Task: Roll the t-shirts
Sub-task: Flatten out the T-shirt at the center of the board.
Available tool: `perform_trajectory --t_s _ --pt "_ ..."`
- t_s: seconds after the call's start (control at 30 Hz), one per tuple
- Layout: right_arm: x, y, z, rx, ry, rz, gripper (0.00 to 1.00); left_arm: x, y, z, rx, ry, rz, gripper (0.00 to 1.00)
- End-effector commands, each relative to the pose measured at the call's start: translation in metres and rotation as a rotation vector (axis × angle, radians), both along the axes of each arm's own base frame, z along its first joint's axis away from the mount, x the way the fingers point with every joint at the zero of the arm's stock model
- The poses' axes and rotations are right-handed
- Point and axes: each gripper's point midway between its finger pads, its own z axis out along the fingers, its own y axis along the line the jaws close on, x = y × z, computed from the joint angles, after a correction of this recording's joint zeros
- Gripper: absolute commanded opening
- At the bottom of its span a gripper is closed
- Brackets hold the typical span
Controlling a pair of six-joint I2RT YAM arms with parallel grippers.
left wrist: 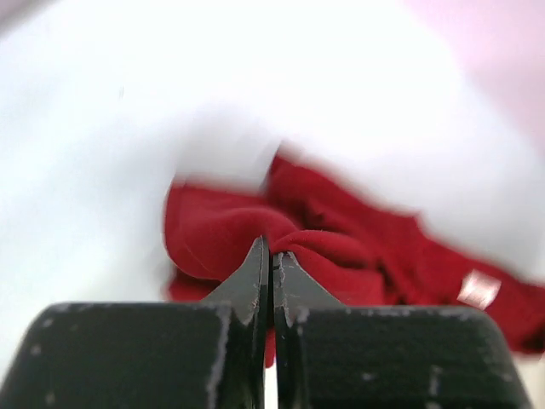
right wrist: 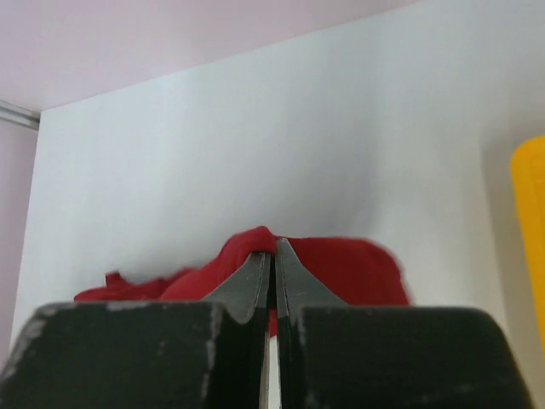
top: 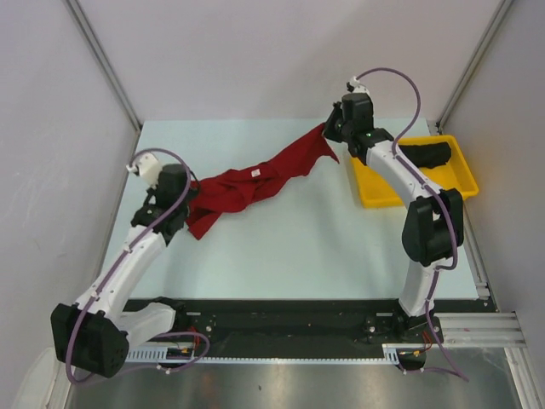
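Cloth spans the top view: the red t-shirt runs as a bunched band leftward from the yellow tray. Its end nearest the tray's far-left corner is clenched by the right gripper, and its end farthest from the tray by the left gripper. Whether its middle touches the table is unclear. The black t-shirt lies inside the tray, partly hidden by the right arm.

Left wrist view, heavily blurred: the left gripper pinches a red fold; a white tag shows.

Right wrist view: the right gripper grips red cloth mostly hidden behind its fingers; only a cut-off sliver of tray shows.
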Motion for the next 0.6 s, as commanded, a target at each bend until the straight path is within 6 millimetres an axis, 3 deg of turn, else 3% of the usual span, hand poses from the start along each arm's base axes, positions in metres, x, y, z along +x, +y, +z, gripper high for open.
perform_trajectory --t_s 0.0,0.03,0.07,0.17,0.3,0.43,0.47,0.57 --pt "0.009 -0.02 0.096 -0.039 -0.18 -0.042 0.0 0.044 0.025 0.122 0.092 -0.271 0.018 0.0" --pt "0.011 -0.025 0.118 -0.031 -0.21 -0.055 0.0 0.048 0.025 0.136 0.097 -0.292 0.009 0.0" --pt "0.012 -0.03 0.133 -0.03 -0.235 -0.065 0.0 0.052 0.026 0.167 0.096 -0.35 0.013 0.0" --pt "0.006 -0.042 0.177 -0.029 -0.315 -0.091 0.0 0.052 0.028 0.209 0.151 -0.411 -0.011 0.0" --pt "0.001 -0.046 0.216 0.005 -0.386 -0.088 0.0 0.039 0.043 0.245 0.136 -0.473 0.005 0.0" --pt "0.003 -0.037 0.23 0.055 -0.425 -0.042 0.0 0.008 0.039 0.291 0.124 -0.587 -0.048 0.0" --pt "0.008 -0.035 0.227 0.064 -0.421 -0.042 0.0 -0.008 0.04 0.307 0.124 -0.632 -0.052 0.0" --pt "0.027 -0.042 0.192 0.066 -0.297 -0.105 0.0 -0.022 0.042 0.305 0.119 -0.6 -0.048 0.0"
